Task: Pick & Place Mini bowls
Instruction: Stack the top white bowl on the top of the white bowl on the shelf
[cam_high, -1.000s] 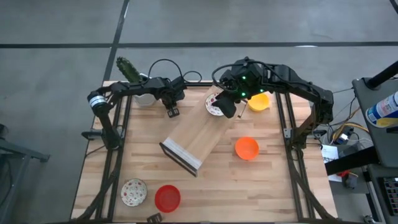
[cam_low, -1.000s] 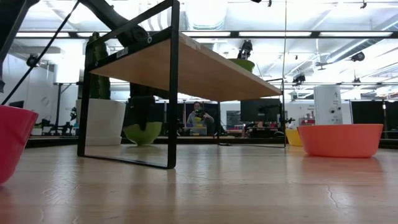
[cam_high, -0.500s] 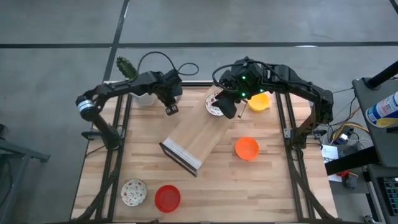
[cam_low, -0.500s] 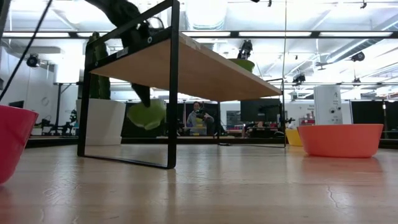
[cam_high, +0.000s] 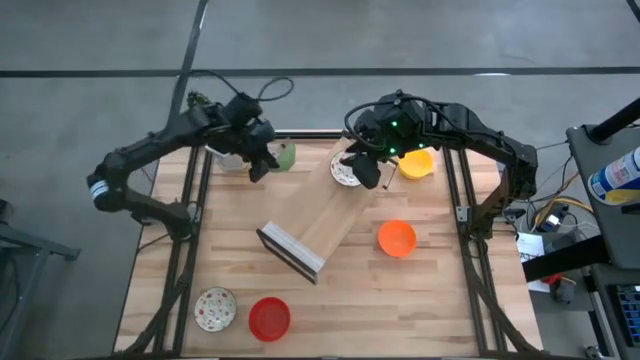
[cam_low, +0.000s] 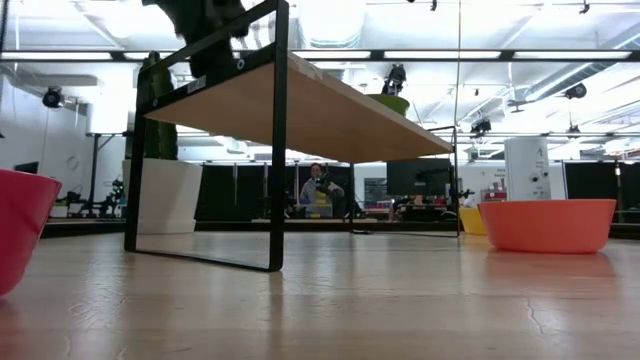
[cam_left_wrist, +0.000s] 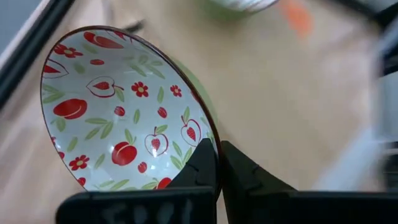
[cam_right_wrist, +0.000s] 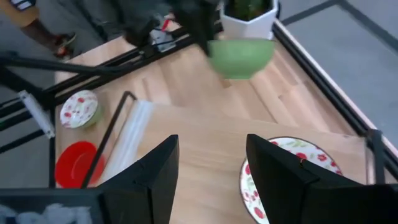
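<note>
My left gripper is shut on a mini bowl, green outside and white with red fruit inside. It is in the air at the table's far left, beside the white cactus pot. My right gripper is open and empty above the far end of the wooden shelf. A second patterned bowl rests there on its base, beside the fingers. A yellow bowl, an orange bowl, a red bowl and a white patterned bowl stand on the table. My left gripper pinches the bowl's rim, with one finger inside the bowl and one outside on its green wall. The fingers come slanting down from the table's left side. The bowl is lifted clear of the table and tipped on its side, its green outside toward the high camera.
The shelf is a wooden board on a black frame standing slantwise mid-table. The cactus pot is close behind the left gripper. Black frame rails run along the table's left and right edges. Bare wood lies at the near right.
My left gripper has risen with the green bowl and drawn a little toward the table's far left. The bowl stood on the table by the cactus pot. It is now lifted clear, above the low view, and tipped onto its side.
</note>
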